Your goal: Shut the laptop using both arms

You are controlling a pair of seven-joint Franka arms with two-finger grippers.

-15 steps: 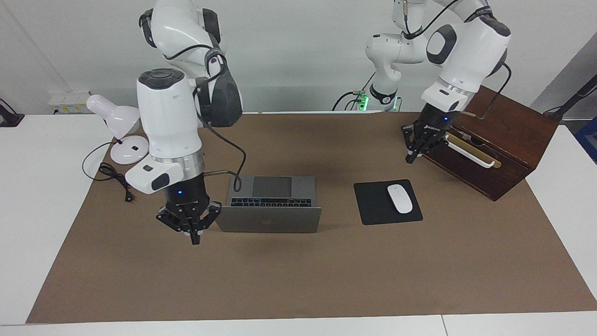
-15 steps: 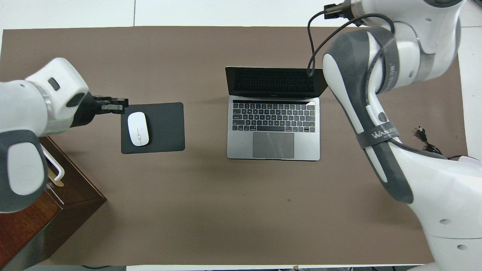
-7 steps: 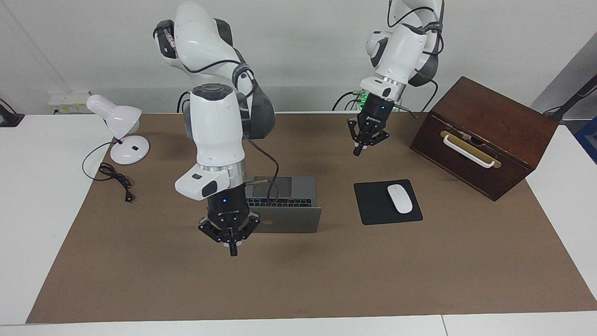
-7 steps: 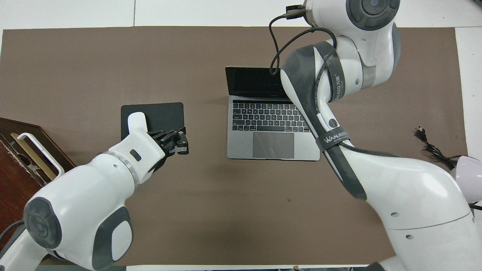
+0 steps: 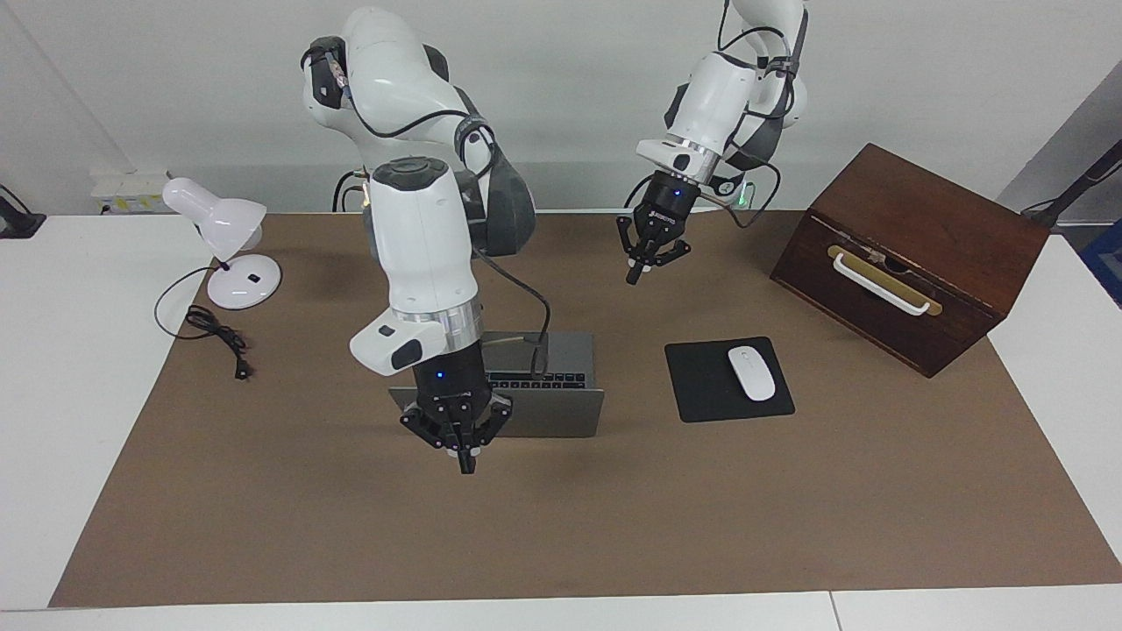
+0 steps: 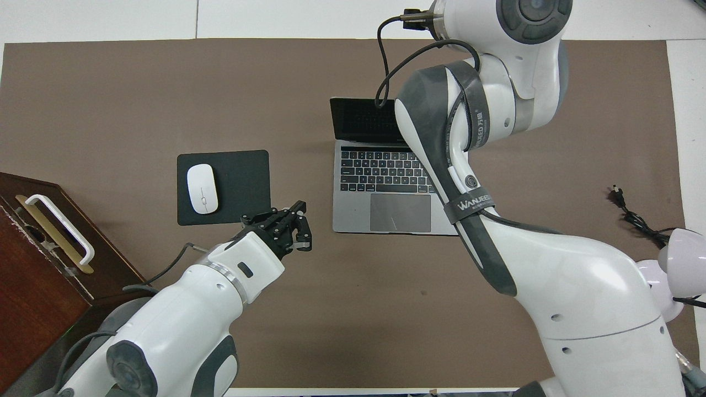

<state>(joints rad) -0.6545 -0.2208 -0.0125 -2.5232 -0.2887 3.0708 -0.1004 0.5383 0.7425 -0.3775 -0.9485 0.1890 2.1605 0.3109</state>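
Looking over my rig, I start with the brown mat (image 5: 789, 508) that covers most of the table, and the two white arms above it. My right arm (image 5: 421, 228) reaches out over the laptop, its gripper (image 5: 465, 463) hanging raised in front of the lid's outer face, fingertips clenched together on nothing; I cannot tell whether it touches the lid. In the overhead view that arm hides its own gripper. My left arm (image 6: 182, 309) holds its gripper (image 5: 633, 278) up over the mat between the laptop and the mouse pad, also pinched shut and empty.

A dark wooden box (image 5: 912, 254) with a pale handle sits at the left arm's end of the table. The laptop (image 6: 380, 187) lies mid-mat, open, its screen tilted toward the robots, keyboard and trackpad exposed. A black mouse pad (image 5: 701, 386) lies beside it toward the left arm's end, carrying a white mouse (image 5: 752, 373). At the right arm's end stands a white desk lamp (image 5: 219, 237) with its black cord (image 5: 210, 329) trailing onto the mat.
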